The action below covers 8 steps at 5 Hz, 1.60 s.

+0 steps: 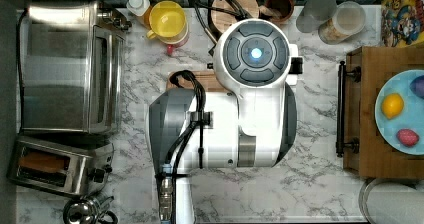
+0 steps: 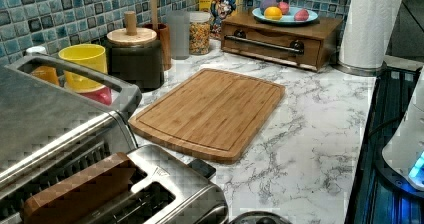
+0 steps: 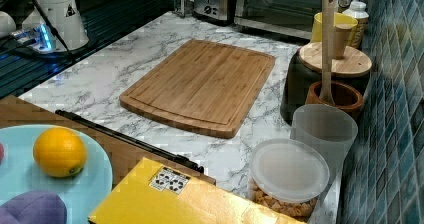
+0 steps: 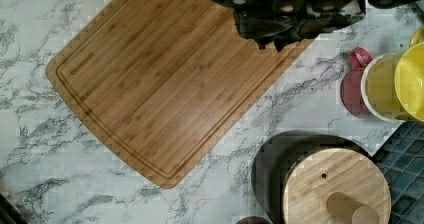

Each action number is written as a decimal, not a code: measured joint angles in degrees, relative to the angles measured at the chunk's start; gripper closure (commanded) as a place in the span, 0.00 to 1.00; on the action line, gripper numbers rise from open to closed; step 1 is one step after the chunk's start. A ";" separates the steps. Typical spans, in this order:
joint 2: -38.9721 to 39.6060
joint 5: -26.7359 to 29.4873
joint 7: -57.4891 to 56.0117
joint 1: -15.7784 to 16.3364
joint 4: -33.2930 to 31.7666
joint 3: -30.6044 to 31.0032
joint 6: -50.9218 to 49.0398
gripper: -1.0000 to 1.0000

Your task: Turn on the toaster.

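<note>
The toaster (image 1: pixel 55 166) is a small brushed-steel two-slot unit at the top view's lower left, with a brown slice in one slot. Its black knob and lever (image 1: pixel 101 173) face the top view's right. It also lies at the left view's bottom edge (image 2: pixel 165 194) and far back in the right view (image 3: pixel 214 1). My white arm (image 1: pixel 252 84) hangs over the counter's middle in the top view, well right of the toaster. In the wrist view my gripper (image 4: pixel 280 29) is a dark shape above the wooden cutting board (image 4: pixel 165 79), far from the toaster.
A large steel toaster oven (image 1: pixel 70 66) stands just behind the toaster. A yellow cup (image 1: pixel 167 19), a dark canister with a wooden lid (image 4: pixel 330 184) and jars line the tiled wall. A wooden drawer box (image 1: pixel 367 109) carries a plate of fruit. A shiny metal pot (image 1: pixel 85 211) sits beside the toaster.
</note>
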 measured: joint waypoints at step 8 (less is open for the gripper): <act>-6.09 4.66 -7.95 6.68 -19.02 10.62 9.30 1.00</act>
